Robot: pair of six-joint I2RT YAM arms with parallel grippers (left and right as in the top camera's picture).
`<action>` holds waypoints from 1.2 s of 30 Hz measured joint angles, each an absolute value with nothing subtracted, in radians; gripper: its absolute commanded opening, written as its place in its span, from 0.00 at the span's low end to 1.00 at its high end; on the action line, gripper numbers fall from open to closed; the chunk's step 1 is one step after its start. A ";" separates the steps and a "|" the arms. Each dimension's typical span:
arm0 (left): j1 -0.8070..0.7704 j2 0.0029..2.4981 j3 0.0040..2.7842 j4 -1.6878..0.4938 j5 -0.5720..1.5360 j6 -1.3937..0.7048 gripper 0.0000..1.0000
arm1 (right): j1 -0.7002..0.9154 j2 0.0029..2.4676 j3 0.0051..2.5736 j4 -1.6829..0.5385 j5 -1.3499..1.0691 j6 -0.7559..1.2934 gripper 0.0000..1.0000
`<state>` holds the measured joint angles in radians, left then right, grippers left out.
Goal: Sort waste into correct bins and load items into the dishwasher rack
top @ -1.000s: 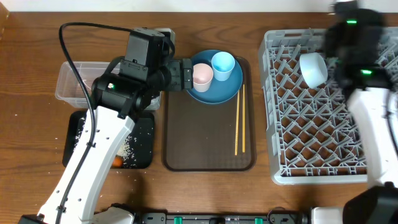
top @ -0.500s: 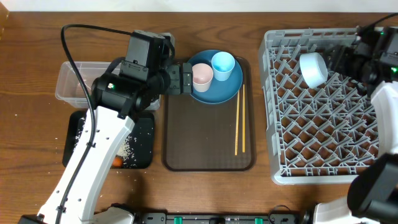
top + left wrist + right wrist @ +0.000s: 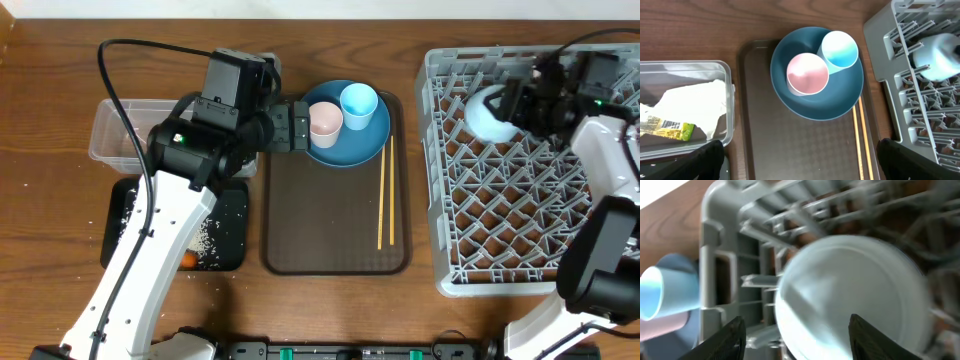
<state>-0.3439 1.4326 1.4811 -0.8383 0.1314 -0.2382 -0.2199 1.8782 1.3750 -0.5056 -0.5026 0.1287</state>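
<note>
The grey dishwasher rack (image 3: pixel 520 200) stood on the table (image 3: pixel 50 90) right of the brown tray (image 3: pixel 330 235), a strip of bare wood between them. On the brown tray's far end sat the dark-blue plate (image 3: pixel 350 152). Left of the brown tray lay the clear tub (image 3: pixel 112 128) holding white paper (image 3: pixel 687 107) and a yellow-green wrapper (image 3: pixel 671 130). Nearer the front lay the black tray (image 3: pixel 228 215), strewn with white crumbs (image 3: pixel 205 240).

The light-blue bowl (image 3: pixel 485 115) lay in the rack's far corner nearest the brown tray. The right gripper (image 3: pixel 512 100) was at it, jaws partly open. The left gripper (image 3: pixel 298 124) hung over the brown tray's far left edge, jaws wide and empty. The white-pink cup (image 3: pixel 325 120) and light-blue cup (image 3: pixel 359 104) stood on the plate. The chopsticks (image 3: pixel 384 195) lay along the brown tray's right side.
</note>
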 measured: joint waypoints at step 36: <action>-0.344 1.433 1.481 -0.838 0.131 -0.238 0.98 | 0.166 1.638 1.378 -0.463 -0.380 0.171 0.65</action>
